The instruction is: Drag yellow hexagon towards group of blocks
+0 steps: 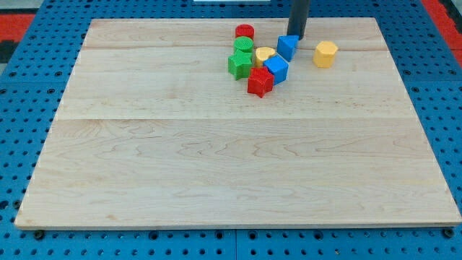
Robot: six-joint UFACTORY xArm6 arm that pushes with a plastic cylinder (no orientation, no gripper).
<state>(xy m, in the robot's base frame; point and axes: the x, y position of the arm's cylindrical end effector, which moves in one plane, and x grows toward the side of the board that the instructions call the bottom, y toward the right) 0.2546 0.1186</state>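
The yellow hexagon (325,53) sits alone near the view's top right, a short gap to the right of the group. The group holds a red cylinder (245,32), a green round block (244,46), a green star (240,64), a yellow heart (265,55), a blue block (276,68), a red star (260,82) and a blue triangle (288,46). My tip (298,37) stands just behind the blue triangle's upper right corner, up and to the left of the yellow hexagon, not touching it.
The wooden board (216,159) lies on a blue pegboard table (22,87). A red strip shows at the view's top corners.
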